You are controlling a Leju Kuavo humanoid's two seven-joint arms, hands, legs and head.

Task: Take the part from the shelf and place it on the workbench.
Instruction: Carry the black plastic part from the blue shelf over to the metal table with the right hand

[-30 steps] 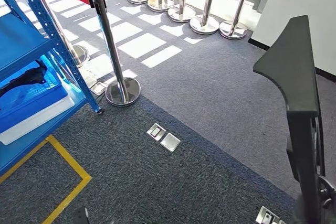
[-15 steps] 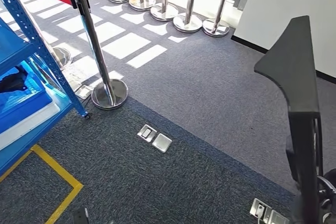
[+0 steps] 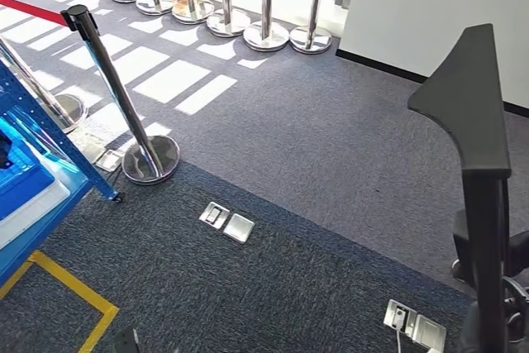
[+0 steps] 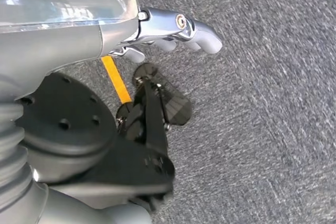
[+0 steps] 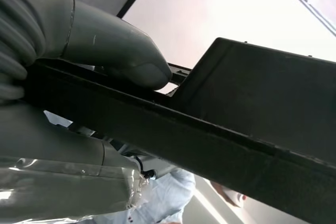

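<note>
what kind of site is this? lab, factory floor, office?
Probably an indoor demo or test area in an office-type building: grey carpet with metal floor sockets, a blue steel shelf inside yellow floor tape, and stanchions with a red belt roping it off.

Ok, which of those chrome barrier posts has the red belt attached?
The near post with the black cap, standing alone beside the blue shelf; the red belt runs from its top. The row of posts further back shows none.

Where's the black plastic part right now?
The long black plastic part stands upright at the right of the head view, gripped by the right hand, above the grey carpet, well away from the blue metal shelf at far left.
</note>
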